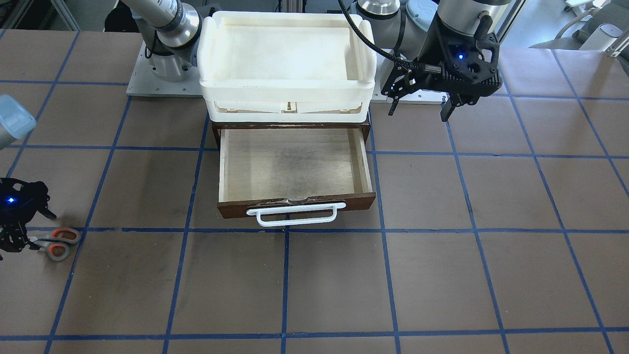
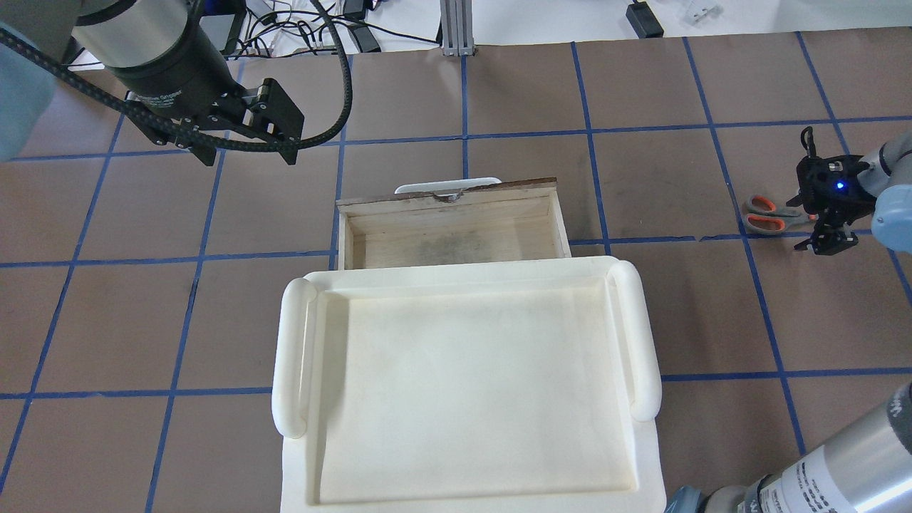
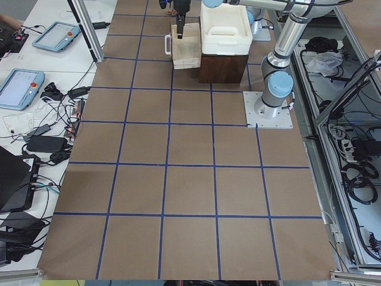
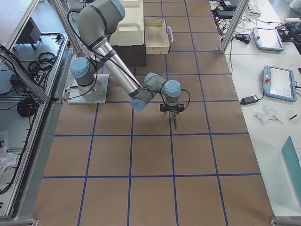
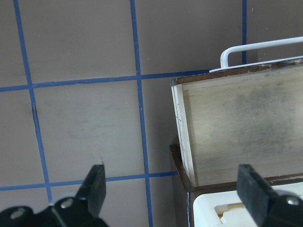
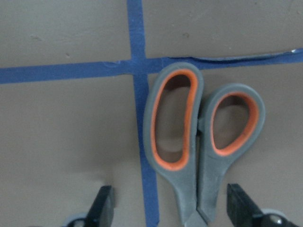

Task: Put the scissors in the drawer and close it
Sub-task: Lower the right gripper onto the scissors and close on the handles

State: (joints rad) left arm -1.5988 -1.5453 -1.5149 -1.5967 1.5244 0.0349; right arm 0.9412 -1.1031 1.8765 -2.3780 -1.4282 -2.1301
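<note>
The scissors [image 1: 59, 243] lie flat on the table far to my right, grey handles with orange lining, also seen from overhead [image 2: 764, 215]. In the right wrist view the scissors [image 6: 199, 142] lie with their shank between my fingers. My right gripper [image 6: 173, 208] is open and straddles them low over the table [image 2: 814, 214]. The drawer [image 1: 295, 164] is pulled open and holds nothing; its white handle [image 1: 295, 215] faces away from me. My left gripper [image 1: 418, 113] is open and empty, hovering beside the drawer's left side [image 5: 173, 189].
A cream-white plastic tray [image 1: 287, 93] sits on top of the brown cabinet, above the open drawer [image 2: 456, 239]. Blue tape lines grid the brown table. The arm bases stand behind the cabinet.
</note>
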